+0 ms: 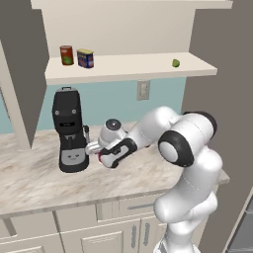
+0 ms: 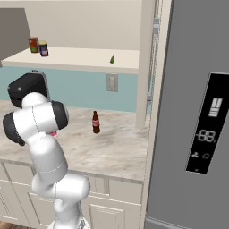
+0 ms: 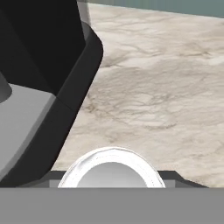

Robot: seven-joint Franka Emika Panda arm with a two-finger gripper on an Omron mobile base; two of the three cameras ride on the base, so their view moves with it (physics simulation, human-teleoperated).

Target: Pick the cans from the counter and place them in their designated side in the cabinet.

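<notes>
The bright red can (image 1: pixel 100 156) stands on the counter (image 1: pixel 39 183) just right of the black coffee machine (image 1: pixel 69 131). My gripper (image 1: pixel 103 159) reaches down from the right and is shut on the red can. Its silver top rim (image 3: pixel 112 168) sits at the bottom of the hand view, and my fingertips are hidden there. The dark blue can with the yellow top (image 1: pixel 85 58) stands upright on the cabinet shelf (image 1: pixel 128 66), towards its left end. It also shows as the blue can (image 2: pixel 43 48) in the right base view.
A dark red can with a green mark (image 1: pixel 66 55) stands just left of the blue can. A small green fruit (image 1: pixel 176 63) lies at the shelf's right end. A slim brown bottle (image 2: pixel 95 122) stands on the counter near the fridge (image 2: pixel 197 116). The coffee machine's base (image 3: pixel 39 78) is close to my hand.
</notes>
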